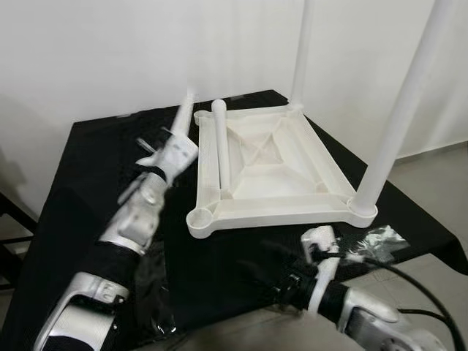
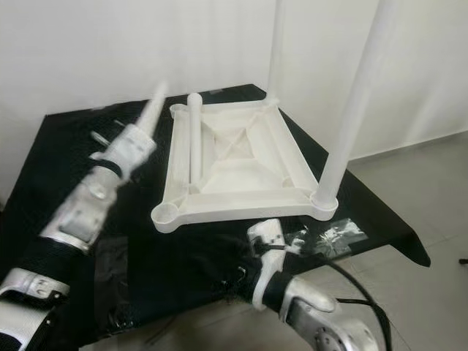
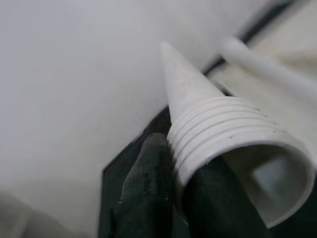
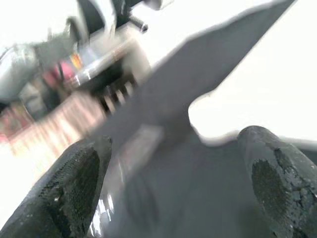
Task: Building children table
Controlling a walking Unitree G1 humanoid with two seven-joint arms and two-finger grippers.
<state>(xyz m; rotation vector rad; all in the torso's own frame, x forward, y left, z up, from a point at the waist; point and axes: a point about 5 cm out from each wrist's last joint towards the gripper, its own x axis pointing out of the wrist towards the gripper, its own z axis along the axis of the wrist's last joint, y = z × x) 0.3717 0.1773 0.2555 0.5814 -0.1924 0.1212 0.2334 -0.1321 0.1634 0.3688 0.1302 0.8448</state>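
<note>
At lower right the right gripper hangs with its black fingers spread, grasping nothing, over the black-clothed table. At centre left, the left gripper clasps a white tapered plastic leg by its threaded end. Beyond, the upturned white plastic tabletop carries two upright legs and a loose leg lying inside.

Left tool raised, fingers clamped on load; right tool low, fingers spread.
</note>
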